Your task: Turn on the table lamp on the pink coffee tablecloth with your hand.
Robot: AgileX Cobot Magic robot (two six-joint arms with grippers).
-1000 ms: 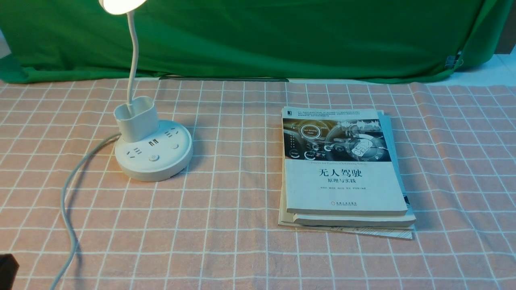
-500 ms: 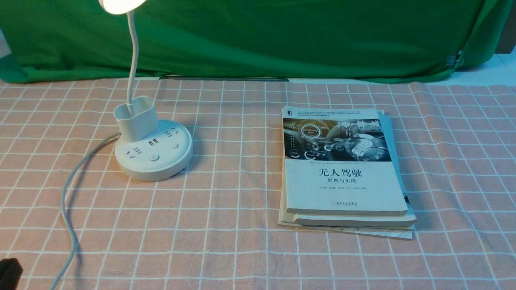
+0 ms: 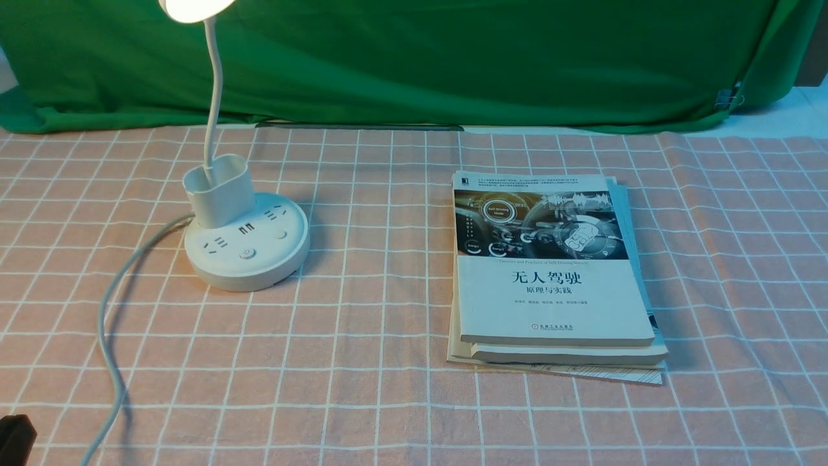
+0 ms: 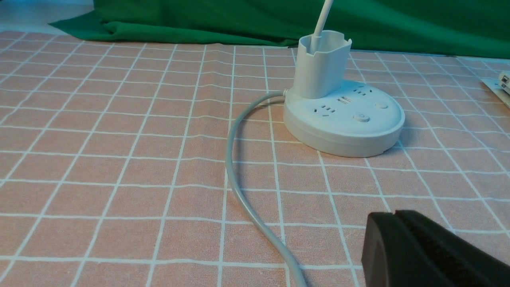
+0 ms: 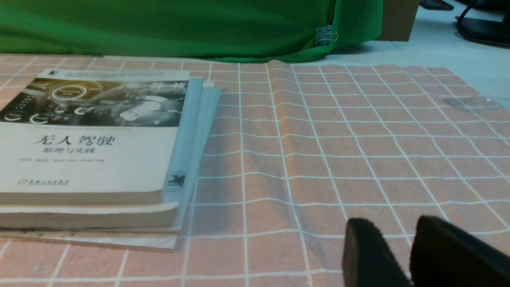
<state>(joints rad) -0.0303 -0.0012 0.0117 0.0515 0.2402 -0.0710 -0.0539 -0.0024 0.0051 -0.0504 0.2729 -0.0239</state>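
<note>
The table lamp (image 3: pixel 249 249) stands on the left of the pink coffee tablecloth (image 3: pixel 362 401): round white base with sockets, USB ports and buttons, oval cup (image 3: pixel 218 189), thin gooseneck. Its round head (image 3: pixel 194 8) glows bright at the top edge. Its grey-white cord (image 3: pixel 107 336) curves toward the front. The lamp also shows in the left wrist view (image 4: pixel 346 119). My left gripper (image 4: pixel 394 215) is shut and empty, low over the cloth, well short of the base; only its tip shows at the front view's bottom-left corner (image 3: pixel 14 439). My right gripper (image 5: pixel 394 223) is slightly open and empty, right of the books.
A stack of books (image 3: pixel 550 272) lies right of centre on the cloth, also in the right wrist view (image 5: pixel 91 147). A plain green backdrop (image 3: pixel 453 58) hangs along the far edge. The cord (image 4: pixel 239 187) lies between my left gripper and the lamp's left side.
The left gripper's tip at the bottom-left corner of the front view has sunk slightly lower. The lamp stays lit and nothing else has moved.
</note>
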